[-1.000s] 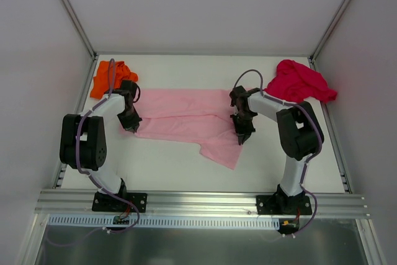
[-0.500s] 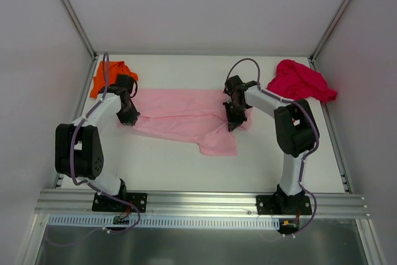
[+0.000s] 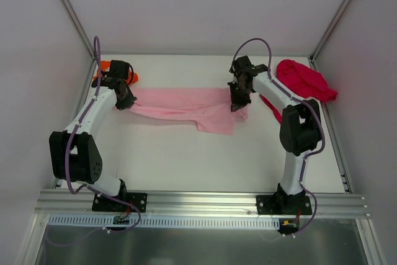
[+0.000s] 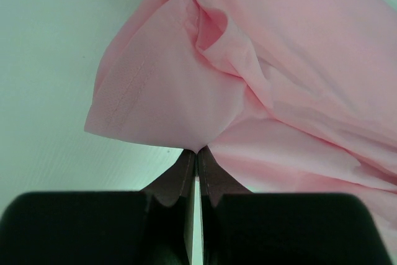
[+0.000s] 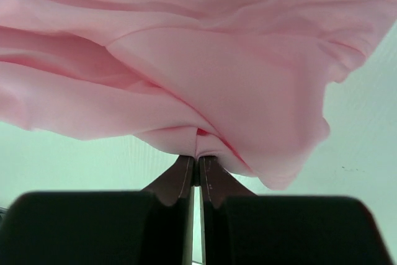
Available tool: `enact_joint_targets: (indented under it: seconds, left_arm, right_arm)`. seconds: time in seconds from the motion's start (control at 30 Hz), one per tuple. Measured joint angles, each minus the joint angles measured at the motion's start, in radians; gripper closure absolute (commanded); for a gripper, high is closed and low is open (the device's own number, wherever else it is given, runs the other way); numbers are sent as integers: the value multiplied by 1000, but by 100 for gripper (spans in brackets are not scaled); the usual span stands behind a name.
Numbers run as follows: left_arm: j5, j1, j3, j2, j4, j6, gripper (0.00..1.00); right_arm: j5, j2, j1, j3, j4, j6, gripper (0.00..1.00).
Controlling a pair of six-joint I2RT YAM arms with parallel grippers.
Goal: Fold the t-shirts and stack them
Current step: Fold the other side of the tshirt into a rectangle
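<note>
Jaws, left gripper: pressed together, pinching a stitched-hem fold of the pink tee; cloth bunches right at the tips.
Jaws, right gripper: likewise clamped tight on a gathered fold of the same tee; several layers look caught, count unclear.
Pink tee, position: strung between the two grips across the far half of the bench; narrow band, loose flap drooping to the near side by the right grip. How much of it rests on the bench: cannot tell.
Handling, my read: light, thin, limp; holds no shape, sags and creases wherever unsupported.
Where to hold, my read: hem or seam corners, both ends at once, cloth taut so the fold line lands straight. A mid-panel pinch would likely drag extra layers.
Risk: slack flap may tuck under unevenly.
Orange tee: far left corner, crumpled, mostly hidden behind the left arm.
Red tee: far right corner, heaped, a strip trailing beside the right arm.
Progress, estimate: first shirt mid-fold; nothing stacked.
</note>
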State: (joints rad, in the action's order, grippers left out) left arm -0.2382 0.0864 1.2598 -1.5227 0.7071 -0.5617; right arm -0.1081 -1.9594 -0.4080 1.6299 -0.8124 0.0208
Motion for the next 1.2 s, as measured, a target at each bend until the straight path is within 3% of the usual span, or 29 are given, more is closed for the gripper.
enact_joint_targets:
  seconds: [0.3, 0.87, 1.2]
  left_arm:
    - [-3, 0, 0, 0, 17, 5, 100]
    - [-2, 0, 2, 13, 19, 27, 100]
    - [6, 0, 151, -232, -18, 29, 100]
  right_arm:
    - [8, 2, 42, 95, -146, 6, 99]
    - [126, 75, 49, 106, -271, -8, 99]
    - [130, 13, 63, 203, -215, -10, 99]
